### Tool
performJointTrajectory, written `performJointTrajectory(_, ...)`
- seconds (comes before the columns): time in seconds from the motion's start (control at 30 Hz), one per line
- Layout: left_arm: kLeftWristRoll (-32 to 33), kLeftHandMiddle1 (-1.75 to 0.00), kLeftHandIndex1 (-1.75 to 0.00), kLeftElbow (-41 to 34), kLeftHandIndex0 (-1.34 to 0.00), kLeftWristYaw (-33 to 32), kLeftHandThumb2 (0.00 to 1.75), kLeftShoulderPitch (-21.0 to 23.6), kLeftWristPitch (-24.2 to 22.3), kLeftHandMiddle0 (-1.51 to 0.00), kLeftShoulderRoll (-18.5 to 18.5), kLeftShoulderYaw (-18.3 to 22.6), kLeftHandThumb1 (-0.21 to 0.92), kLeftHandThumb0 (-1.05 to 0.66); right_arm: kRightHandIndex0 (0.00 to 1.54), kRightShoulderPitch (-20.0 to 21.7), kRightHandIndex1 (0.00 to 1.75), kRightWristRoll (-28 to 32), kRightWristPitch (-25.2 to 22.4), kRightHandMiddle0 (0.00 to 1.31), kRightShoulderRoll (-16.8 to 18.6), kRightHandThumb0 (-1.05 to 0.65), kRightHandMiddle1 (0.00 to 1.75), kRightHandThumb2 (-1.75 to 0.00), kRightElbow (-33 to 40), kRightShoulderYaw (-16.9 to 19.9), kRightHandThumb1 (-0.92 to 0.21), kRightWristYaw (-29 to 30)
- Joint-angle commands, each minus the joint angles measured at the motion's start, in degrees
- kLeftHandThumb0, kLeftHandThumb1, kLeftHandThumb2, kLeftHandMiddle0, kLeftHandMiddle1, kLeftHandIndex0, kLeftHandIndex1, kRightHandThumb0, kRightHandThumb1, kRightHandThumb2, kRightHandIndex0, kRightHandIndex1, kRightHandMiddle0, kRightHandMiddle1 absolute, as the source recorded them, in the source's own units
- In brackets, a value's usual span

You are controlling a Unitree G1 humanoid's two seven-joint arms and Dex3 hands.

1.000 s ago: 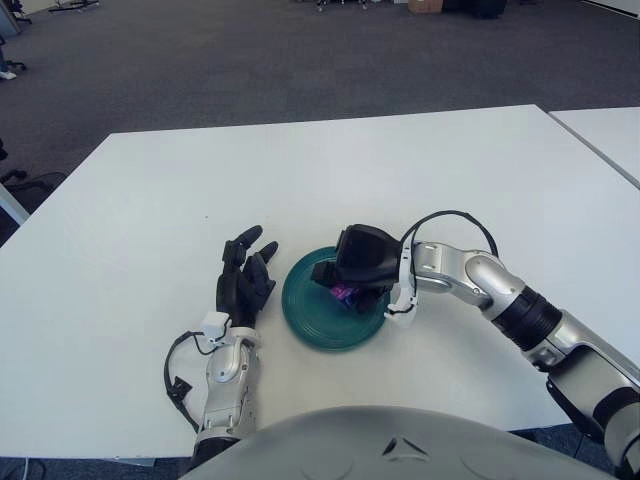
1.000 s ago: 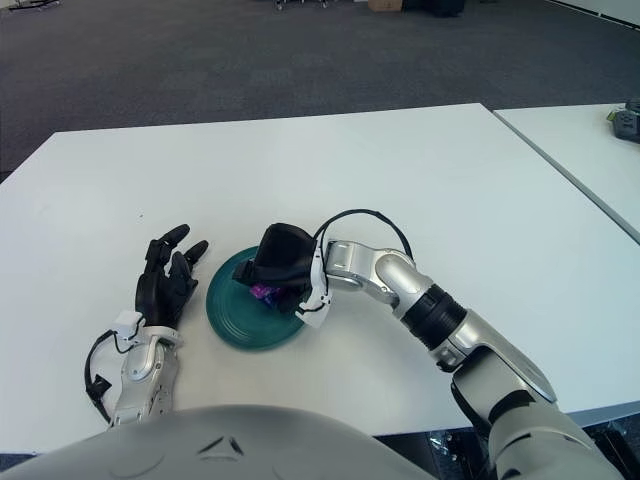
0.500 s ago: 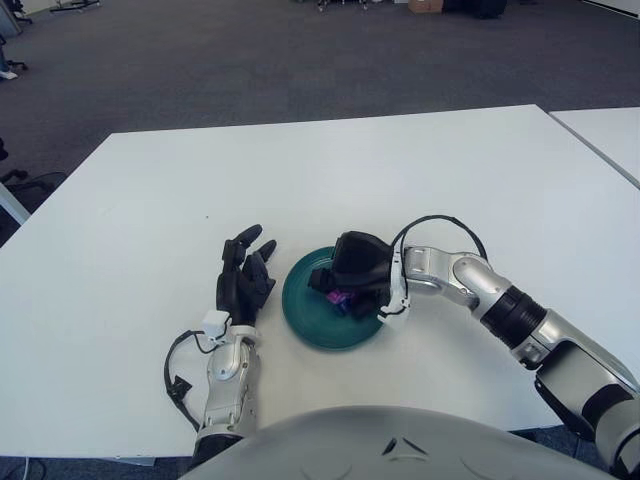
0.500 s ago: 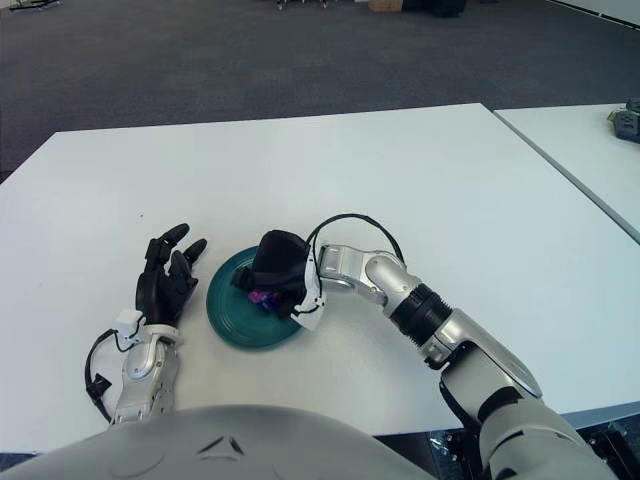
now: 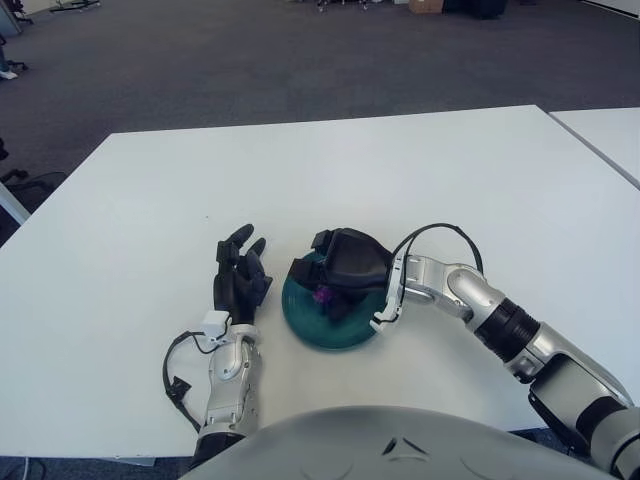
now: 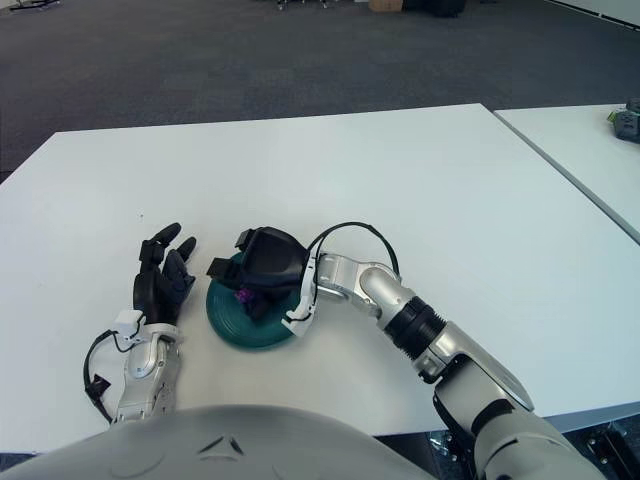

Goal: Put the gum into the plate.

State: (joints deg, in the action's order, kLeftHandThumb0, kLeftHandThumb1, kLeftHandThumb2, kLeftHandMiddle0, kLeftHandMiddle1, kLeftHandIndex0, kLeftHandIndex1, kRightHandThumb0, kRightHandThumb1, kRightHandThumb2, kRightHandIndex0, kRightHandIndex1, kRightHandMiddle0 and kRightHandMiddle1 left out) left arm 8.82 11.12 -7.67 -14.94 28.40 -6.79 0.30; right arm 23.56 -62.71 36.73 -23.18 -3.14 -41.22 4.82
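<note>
The white rectangular table [image 5: 420, 170] carries little besides the round dark-green plate [image 5: 305, 325], which sits near the robot, slightly left of centre. Beyond the far edge lies dark grey carpet, and a second white table [image 5: 610, 135] stands just to the right, parted from the first by a narrow gap.

The black right hand [image 5: 338, 270] hovers over the plate, reaching in from the right on a silver forearm with a looping black cable [image 5: 440, 232]. Its fingers are spread apart, with the small purple gum packet [image 5: 322, 296] lying on the plate beneath the palm, seemingly let go; whether any fingertip touches it cannot be told. The hand covers most of the plate's far half.

The black left hand [image 5: 238, 282] shows just left of the plate, fingers loosely extended toward the far side, grasping nothing.

The right eye view shows a small dark object [image 6: 626, 121] on the second table, cut off in the left eye view, and shows the gum [image 6: 241, 296] closer to the plate's left rim.
</note>
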Motion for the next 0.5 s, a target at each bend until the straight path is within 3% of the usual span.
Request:
performJointTrajectory(0.0, 0.25, -0.43, -0.97, 2.04, 0.00, -1.63, 0.93, -0.76, -0.12, -0.29, -4.32, 0.73, 0.92, -0.71, 0.23, 1.13, 0.59, 0.01, 0.12, 0.01, -2.64, -0.91, 0.77, -0.88, 1.38, 1.60, -0.92, -2.87)
performJointTrajectory(0.07, 1.61, -0.28, -0.89, 1.52, 0.00, -0.83, 0.97, -1.28, 0.18, -0.29, -4.31, 0.54, 0.92, -0.73, 0.17, 1.25, 0.26, 1.39, 1.11, 0.00, -4.58, -0.97, 0.56, -0.92, 1.54, 2.18, -0.92, -4.96)
performJointTrajectory(0.17, 6.95, -0.16, -0.78, -0.31, 0.00, 3.05, 1.00, -2.59, 0.00, -0.27, -4.20, 0.26, 0.92, -0.77, 0.12, 1.15, 0.09, 2.86, 2.02, 0.00, -5.65, -1.02, 0.38, -0.94, 1.86, 2.73, -0.92, -7.16)
performJointTrajectory(0.33, 13.82, -0.05, -0.58, -2.47, 0.00, 7.22, 1.03, -3.51, -2.16, -0.21, -3.87, 0.45, 0.92, -0.84, 0.04, 0.90, 0.02, 4.38, 2.94, 0.00, -5.84, -1.04, 0.18, -0.96, 2.08, 3.49, -0.92, -8.54)
performJointTrajectory(0.47, 15.65, -0.02, -0.47, -3.02, 0.00, 8.74, 1.03, -3.67, -3.45, -0.18, -2.95, 0.84, 0.92, -0.86, 0.01, 0.11, 0.00, 6.34, 3.08, 0.00, -5.37, -1.05, 0.08, -0.95, 1.26, 4.38, -0.92, -8.21)
